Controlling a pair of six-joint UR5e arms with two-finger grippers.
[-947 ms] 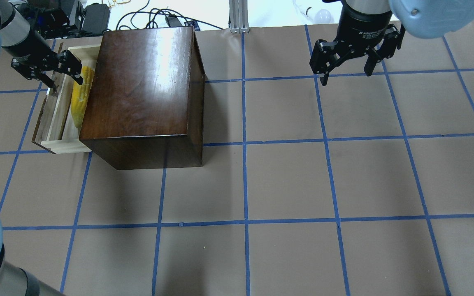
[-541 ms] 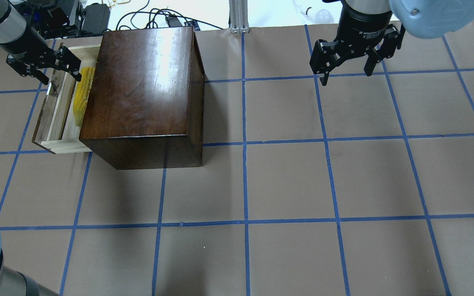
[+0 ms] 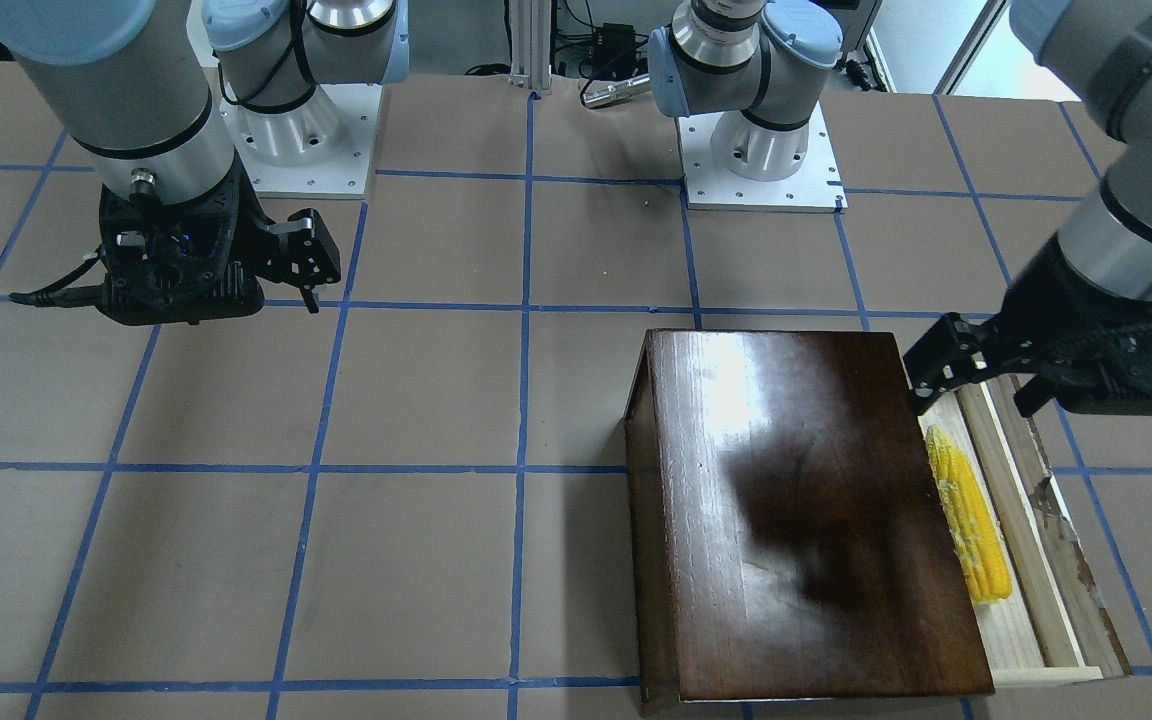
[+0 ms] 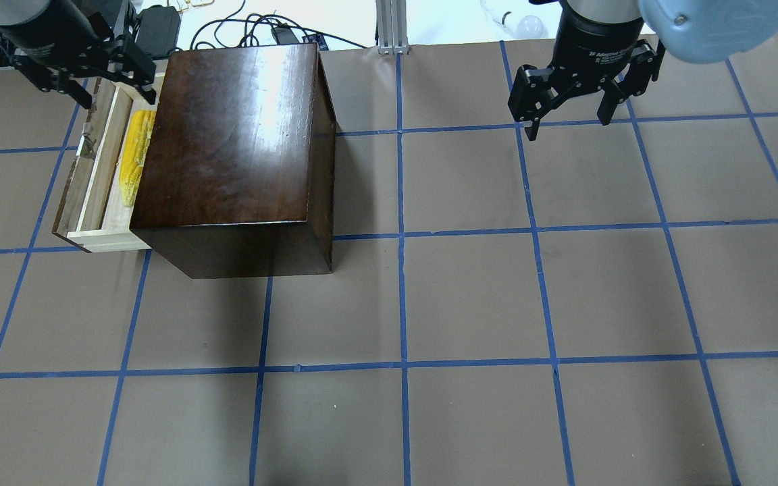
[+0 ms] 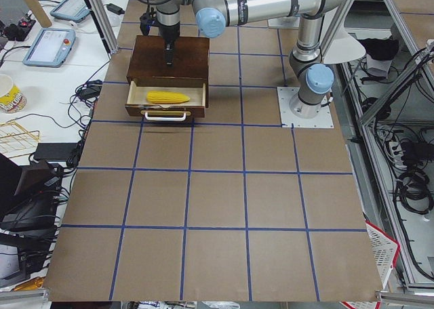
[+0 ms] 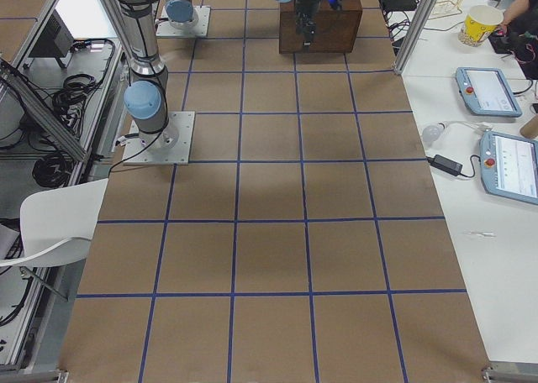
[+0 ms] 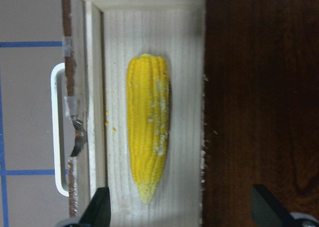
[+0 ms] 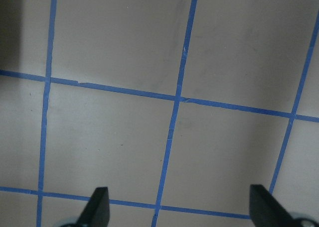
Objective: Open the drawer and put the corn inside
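Observation:
The drawer stands pulled out from the dark-brown wooden box at the table's far left. The yellow corn lies lengthwise on the drawer's pale floor, next to the box, untouched. It also shows in the front-facing view and the left wrist view. My left gripper is open and empty, raised above the drawer's far end. It shows in the front-facing view too. My right gripper is open and empty above bare table at the far right.
The drawer's white handle sticks out from its scuffed front panel. Cables and power bricks and an aluminium post lie past the table's far edge. The two arm bases stand on the robot's side.
My left gripper has risen and drawn back toward the drawer's far end, away from the corn. The corn stays in the drawer. The right arm has not moved.

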